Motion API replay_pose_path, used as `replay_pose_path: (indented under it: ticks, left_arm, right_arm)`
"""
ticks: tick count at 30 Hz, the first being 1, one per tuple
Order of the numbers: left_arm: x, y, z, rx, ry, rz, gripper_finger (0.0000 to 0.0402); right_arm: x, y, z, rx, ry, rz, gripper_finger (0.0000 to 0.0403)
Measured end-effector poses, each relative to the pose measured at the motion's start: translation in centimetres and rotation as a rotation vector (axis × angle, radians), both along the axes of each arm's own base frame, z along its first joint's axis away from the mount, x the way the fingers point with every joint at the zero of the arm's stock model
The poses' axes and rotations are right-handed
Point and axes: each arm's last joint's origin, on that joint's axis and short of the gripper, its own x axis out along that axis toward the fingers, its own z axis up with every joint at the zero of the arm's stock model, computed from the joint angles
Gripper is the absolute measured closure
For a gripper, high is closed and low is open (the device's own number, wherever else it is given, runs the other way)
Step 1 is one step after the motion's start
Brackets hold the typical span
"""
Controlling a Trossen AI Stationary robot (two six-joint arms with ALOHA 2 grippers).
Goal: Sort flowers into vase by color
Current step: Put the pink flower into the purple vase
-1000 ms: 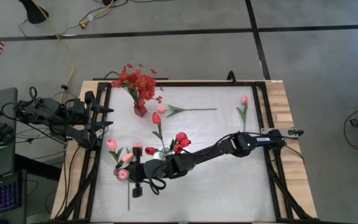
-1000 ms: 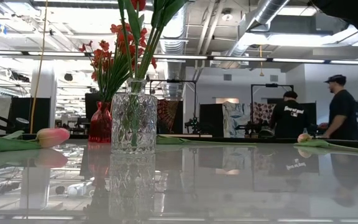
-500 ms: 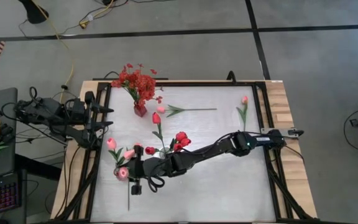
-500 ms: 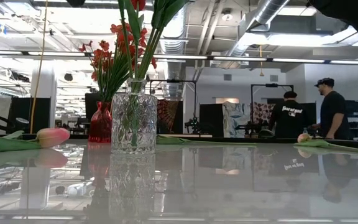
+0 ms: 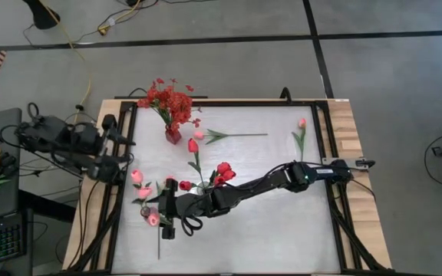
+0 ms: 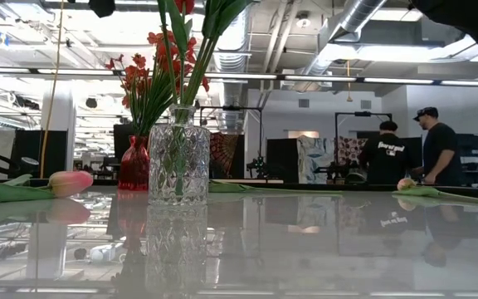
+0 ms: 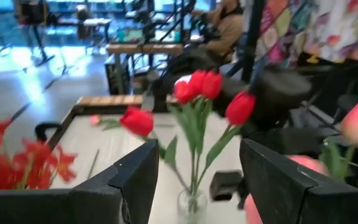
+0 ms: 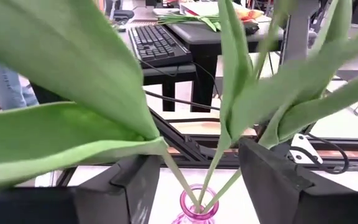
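Flowers point(image 5: 206, 136) loose mid-table

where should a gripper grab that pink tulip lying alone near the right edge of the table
Grip the pink tulip on the bare stem below the bud and leaves, coming straight down. It lies flat with open table around it, so jaws set across the thin stem should close cleanly.

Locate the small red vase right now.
High view: the small red vase stands near the table's far-left corner, holding the bushy red spray, with a loose pink tulip lying just beside it.
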Motion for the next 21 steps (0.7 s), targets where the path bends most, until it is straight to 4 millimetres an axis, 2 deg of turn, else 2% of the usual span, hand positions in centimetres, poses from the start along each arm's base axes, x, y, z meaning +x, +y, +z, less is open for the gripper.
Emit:
replay_pose_path:
  ticks: [6, 15, 21]
  left_arm:
    - [0.4, -0.4, 2.2, 0.025, -0.029, -0.084, 0.0189]
    - [5.2, -3.4, 1.9, 0.054, 0.075, -0.345, 0.0191]
    - [5.7, -5.2, 3.7, 0.093, 0.074, -0.426, 0.0207]
  right_arm:
    - [0.0, 0.0, 0.0, 0.000, 0.001, 0.000, 0.0156]
    - [0.1, -0.2, -0.1, -0.006, 0.007, -0.003, 0.0156]
    - [0.2, -0.6, -0.1, -0.012, 0.014, -0.010, 0.0156]
